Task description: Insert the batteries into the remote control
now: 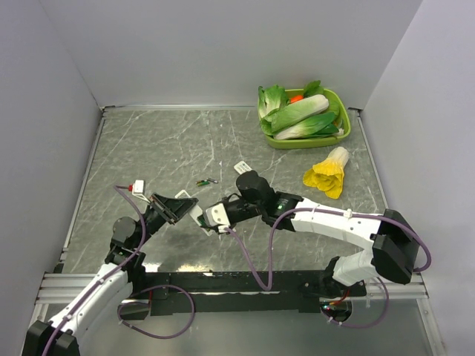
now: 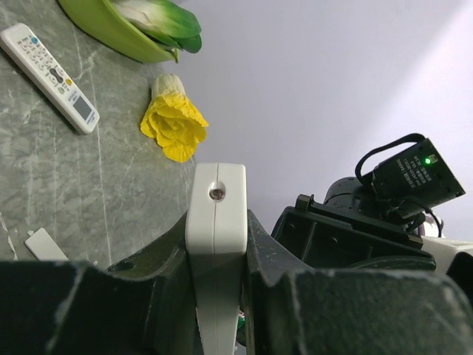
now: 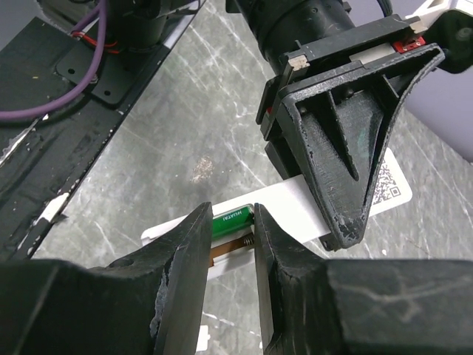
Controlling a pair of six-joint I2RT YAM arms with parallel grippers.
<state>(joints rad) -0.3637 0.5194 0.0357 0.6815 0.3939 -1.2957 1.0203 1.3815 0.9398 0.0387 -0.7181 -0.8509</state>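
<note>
The left gripper point(image 2: 216, 248) is closed on the remote point(image 2: 215, 200), and its fingers hide the remote's lower part. A few more batteries, tiny and blurry, lie together on the table point(image 1: 148, 141). The right gripper point(image 3: 231, 231) is narrow and holds a green battery point(image 3: 235, 217) at the remote's open compartment, with the battery's underside hidden.

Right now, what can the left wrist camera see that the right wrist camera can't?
Only the left wrist camera shows the bigger remote with coloured buttons, the yellow leafy vegetable and the green bowl. Only the right wrist camera shows a green battery lying in the remote's open back, between the fingers of the right gripper. Both show the white remote control clamped in the left gripper, and the grey table.
</note>
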